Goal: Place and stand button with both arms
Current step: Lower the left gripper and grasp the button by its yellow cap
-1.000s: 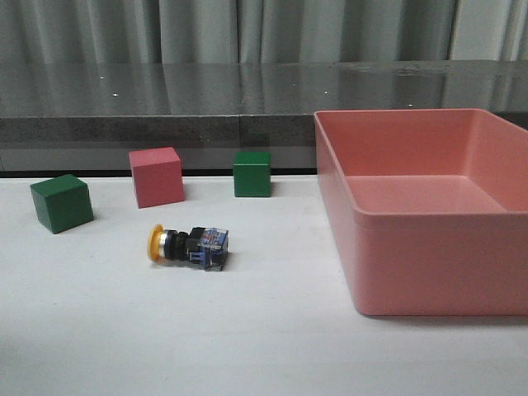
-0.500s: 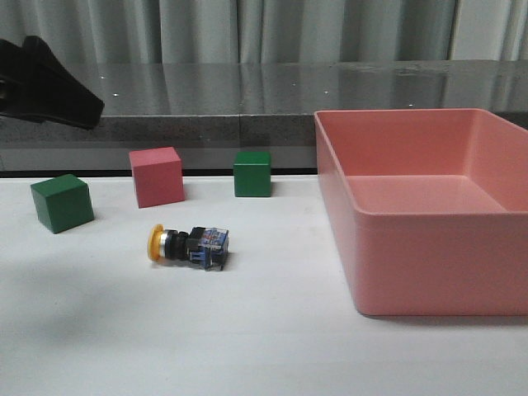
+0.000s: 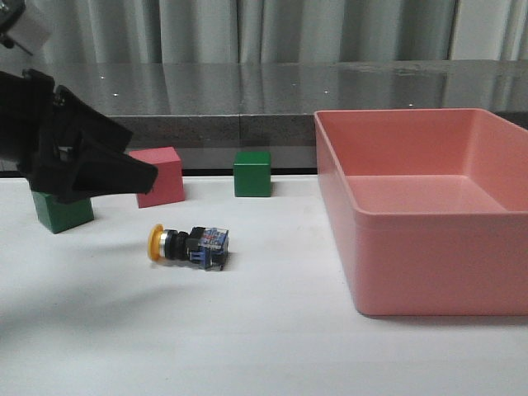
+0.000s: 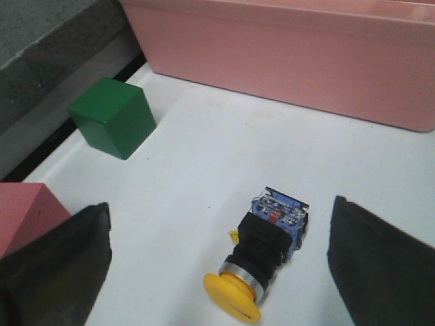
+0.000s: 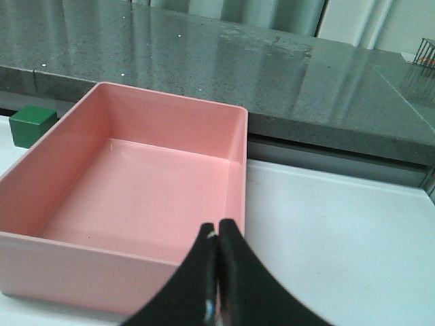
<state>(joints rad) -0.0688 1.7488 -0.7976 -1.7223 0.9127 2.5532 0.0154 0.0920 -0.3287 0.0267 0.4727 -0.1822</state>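
On the left, the left gripper (image 3: 124, 177) hangs spread wide above the button (image 3: 188, 245), which lies tipped on the counter (image 3: 272, 330), so descending to straddle it seems next, while the right gripper (image 5: 217, 272) waits clenched by the pink bin (image 3: 429, 214).

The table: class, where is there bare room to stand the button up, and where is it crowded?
Bare white table runs along the near edge, and between the button and the pink bin. The back left is crowded: two green cubes, a pink cube, and the left gripper, its fingers open.
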